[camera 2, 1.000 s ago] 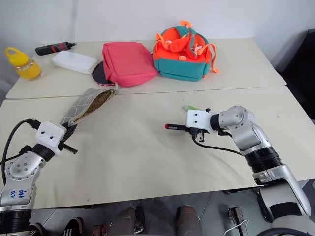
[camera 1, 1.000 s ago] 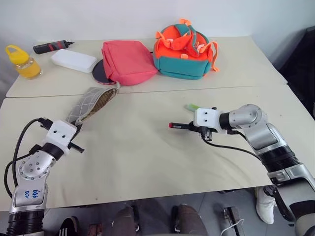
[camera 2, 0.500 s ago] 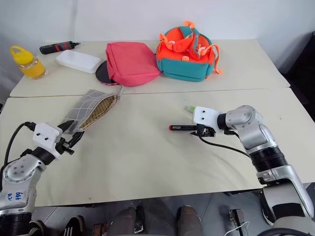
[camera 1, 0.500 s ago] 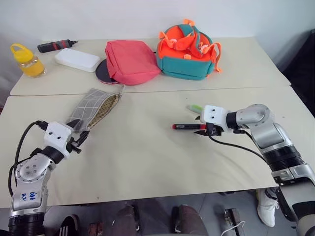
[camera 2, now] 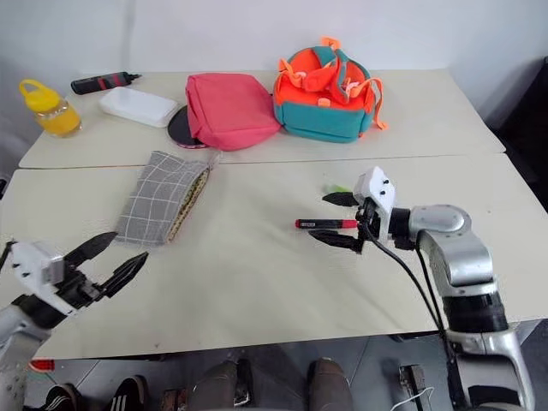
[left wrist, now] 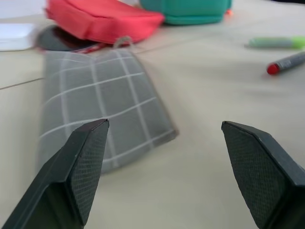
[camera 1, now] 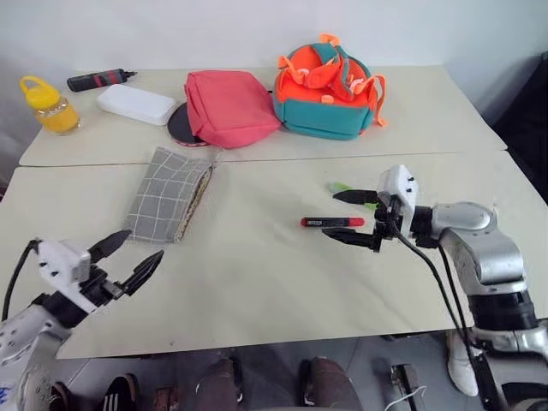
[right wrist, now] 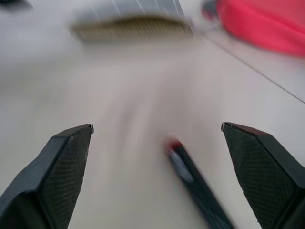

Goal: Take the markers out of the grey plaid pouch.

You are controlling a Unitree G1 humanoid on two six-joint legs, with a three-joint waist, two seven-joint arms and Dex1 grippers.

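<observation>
Both grippers now spread wide and empty: red marker [camera 1: 332, 222] dropped just ahead of right gripper [camera 1: 349, 217], green marker [camera 1: 347, 187] beside it, grey plaid pouch [camera 1: 168, 194] released beyond left gripper [camera 1: 126, 258], suggesting task essentially complete.

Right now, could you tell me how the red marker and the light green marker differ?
The red marker has a dark body with red ends; the light green marker is pale green throughout. The red one lies nearer the table's front edge, the green one behind it. Both lie flat on the table, outside the grey plaid pouch.
</observation>
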